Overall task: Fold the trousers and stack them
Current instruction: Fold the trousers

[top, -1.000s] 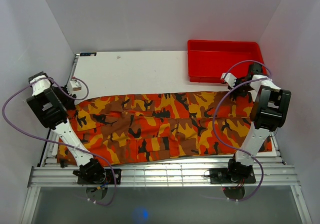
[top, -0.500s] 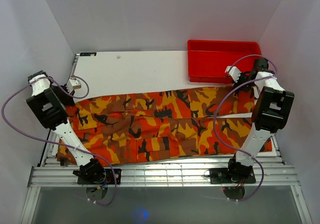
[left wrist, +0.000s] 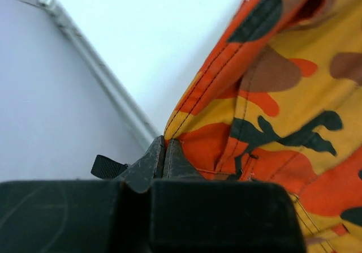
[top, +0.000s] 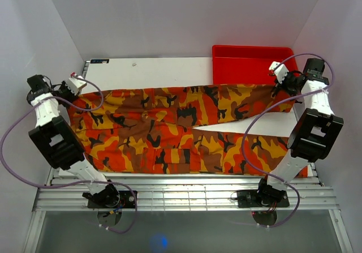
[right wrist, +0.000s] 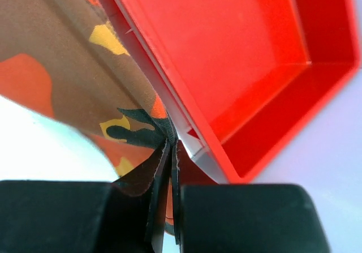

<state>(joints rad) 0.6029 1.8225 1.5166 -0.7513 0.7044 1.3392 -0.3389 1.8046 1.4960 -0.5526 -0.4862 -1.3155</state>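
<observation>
The camouflage trousers [top: 169,128] in orange, red, yellow and dark brown lie spread across the table, with their far edge lifted and stretched between both arms. At the far left, my left gripper [top: 72,85] is shut on the waist corner [left wrist: 186,114]. My right gripper [top: 284,80] is shut on the cloth of the leg end [right wrist: 141,129] at the far right, beside the red tray. In each wrist view the fingertips are pressed together with fabric pinched between them. The near leg rests flat along the table's front edge.
A plain red plastic tray [top: 249,66] stands at the back right; its rim [right wrist: 186,117] is right next to my right gripper. The white table top [top: 147,72] shows behind the trousers. Enclosure walls stand close on both sides.
The left gripper shut on the waist corner. Both arms lifted and carried the far edge of the trousers toward the back; the right gripper now hangs by the tray's front rim.
</observation>
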